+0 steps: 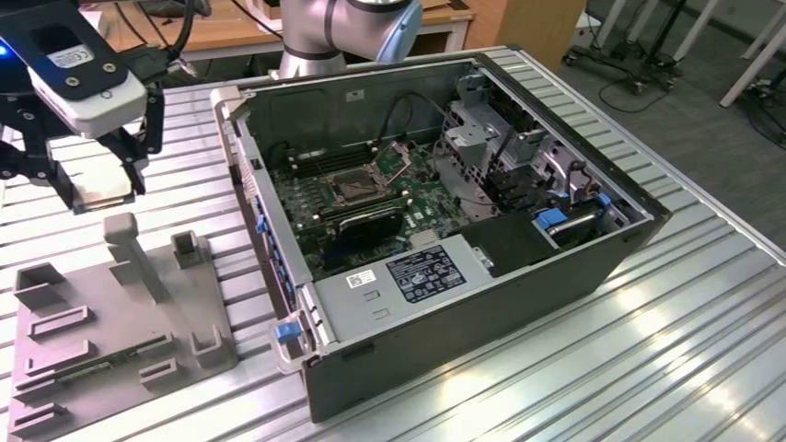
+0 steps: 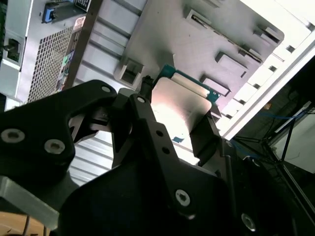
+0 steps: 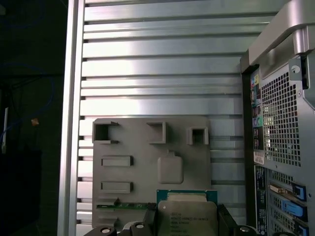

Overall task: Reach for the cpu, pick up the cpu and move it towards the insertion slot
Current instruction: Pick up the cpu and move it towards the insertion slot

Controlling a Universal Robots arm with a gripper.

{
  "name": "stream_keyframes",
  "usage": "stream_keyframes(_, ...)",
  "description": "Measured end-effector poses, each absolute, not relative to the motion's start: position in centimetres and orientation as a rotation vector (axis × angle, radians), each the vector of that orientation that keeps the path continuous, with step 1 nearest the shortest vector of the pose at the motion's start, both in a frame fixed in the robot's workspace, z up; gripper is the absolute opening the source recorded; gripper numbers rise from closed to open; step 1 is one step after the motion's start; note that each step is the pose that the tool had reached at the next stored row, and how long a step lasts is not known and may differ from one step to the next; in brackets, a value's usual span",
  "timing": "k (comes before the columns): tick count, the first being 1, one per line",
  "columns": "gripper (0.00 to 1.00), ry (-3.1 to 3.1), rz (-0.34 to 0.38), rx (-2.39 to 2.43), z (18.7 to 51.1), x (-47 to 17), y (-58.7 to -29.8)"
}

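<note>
My gripper [image 1: 103, 187] hangs above the grey fixture tray [image 1: 110, 313] at the exterior view's left, shut on the cpu [image 1: 109, 196]. In both wrist views the cpu [image 3: 187, 212] [image 2: 174, 103] is a flat square chip with a pale silvery face and a green edge, clamped between two dark fingers [image 3: 224, 216]. It is lifted clear of the tray, with the rounded-square top of an upright post just beyond it. The insertion slot [image 1: 352, 185], a metal-framed socket with a dark centre, sits on the green board inside the open computer case [image 1: 491, 304], to the exterior view's right of the gripper.
The tray carries upright grey posts [image 1: 132, 253] and a long green circuit strip [image 1: 105, 354]. The case's near wall [image 1: 252, 184] stands between gripper and socket. Drive cages and cables [image 1: 503, 157] fill the case's far side. The arm's base [image 1: 344, 28] is behind the case on the ribbed metal table [image 1: 687, 322].
</note>
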State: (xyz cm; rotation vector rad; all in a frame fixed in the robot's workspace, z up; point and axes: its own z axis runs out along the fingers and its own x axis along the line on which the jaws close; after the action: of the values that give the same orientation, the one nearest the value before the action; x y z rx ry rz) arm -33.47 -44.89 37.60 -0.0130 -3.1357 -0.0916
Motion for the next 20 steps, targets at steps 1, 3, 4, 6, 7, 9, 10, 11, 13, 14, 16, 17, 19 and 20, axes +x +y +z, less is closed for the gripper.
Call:
stream_keyframes(1, 0.55, -3.136, -0.092, -0.013, 37.60, -33.40, -44.89)
stream_keyframes(3, 0.55, -3.136, -0.092, -0.013, 37.59, -33.40, -44.89)
stream_keyframes(4, 0.55, -3.136, -0.092, -0.013, 37.59, -33.35, -44.89)
stream_keyframes(6, 0.55, -3.136, -0.092, -0.013, 37.58, -33.31, -44.89)
stream_keyframes(7, 0.55, -3.136, -0.092, -0.013, 37.59, -33.30, -44.89)
stream_keyframes(9, 0.55, -3.136, -0.092, -0.013, 37.59, -33.22, -44.89)
stream_keyframes(10, 0.55, -3.136, -0.091, -0.013, 37.60, -33.12, -44.89)
stream_keyframes(11, 0.55, -3.136, -0.092, -0.013, 37.59, -33.03, -44.90)
stream_keyframes(13, 0.55, -3.136, -0.092, -0.013, 37.59, -32.93, -44.89)
stream_keyframes(14, 0.55, -3.136, -0.092, -0.013, 37.59, -32.86, -44.89)
stream_keyframes(16, 0.55, -3.136, -0.092, -0.013, 37.58, -32.77, -44.89)
stream_keyframes(17, 0.55, -3.136, -0.092, -0.013, 37.59, -32.70, -44.89)
stream_keyframes(19, 0.55, -3.136, -0.092, -0.013, 37.58, -32.61, -44.89)
stream_keyframes(20, 0.55, -3.136, -0.092, -0.013, 37.58, -32.56, -44.89)
